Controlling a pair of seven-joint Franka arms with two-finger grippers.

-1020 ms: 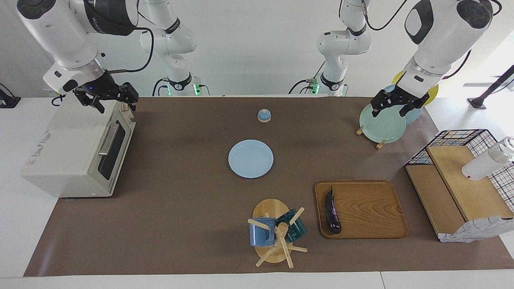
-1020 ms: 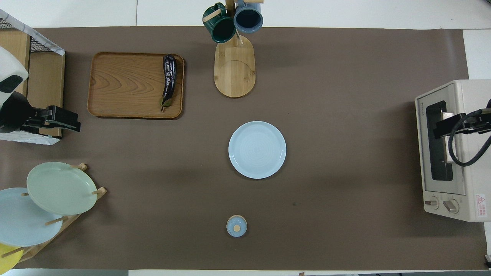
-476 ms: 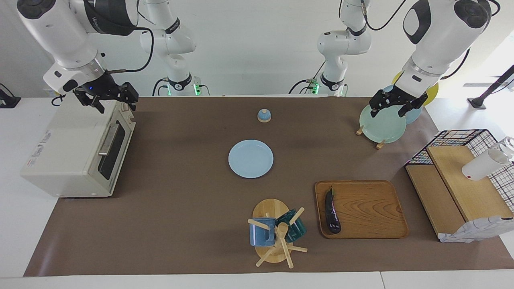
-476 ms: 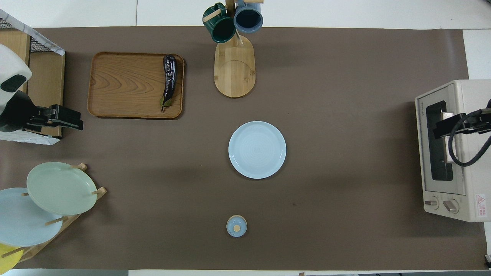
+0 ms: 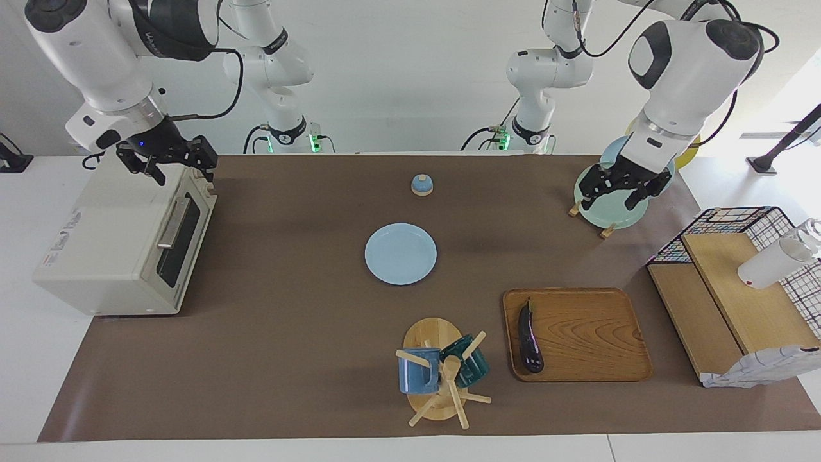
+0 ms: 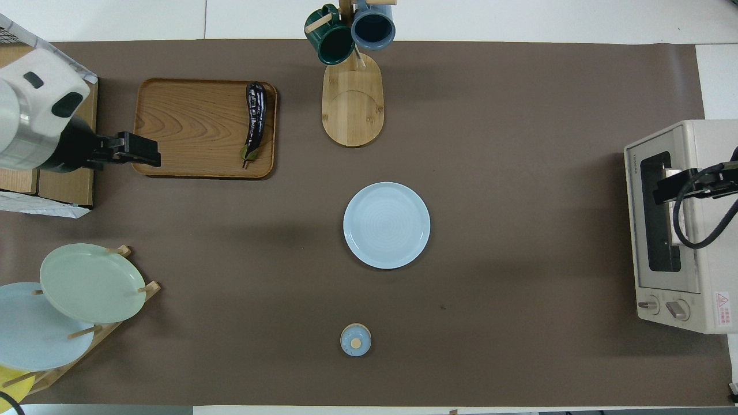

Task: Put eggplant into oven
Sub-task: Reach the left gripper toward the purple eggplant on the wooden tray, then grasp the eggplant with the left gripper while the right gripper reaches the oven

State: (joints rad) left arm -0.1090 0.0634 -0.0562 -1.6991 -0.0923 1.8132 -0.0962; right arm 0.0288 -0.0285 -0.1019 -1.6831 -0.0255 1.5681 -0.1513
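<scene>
A pale blue plate (image 5: 401, 253) lies flat mid-surface; a small blue lidded jar (image 5: 421, 185) stands nearer the robots; a mug tree (image 5: 442, 375) with a blue mug (image 5: 412, 371) and a dark green mug (image 5: 471, 362) stands farther off, just beside a wooden tray (image 5: 590, 333); a plate rack (image 6: 75, 300) holds a green, a blue and a yellow plate; a wooden shelf (image 5: 731, 301) with a wire basket (image 5: 744, 221) sits at the left arm's end.

Eggplant (image 5: 530, 339) glossy purple-black; oven (image 5: 102, 244) off-white; plate (image 5: 400, 253) pale blue
</scene>
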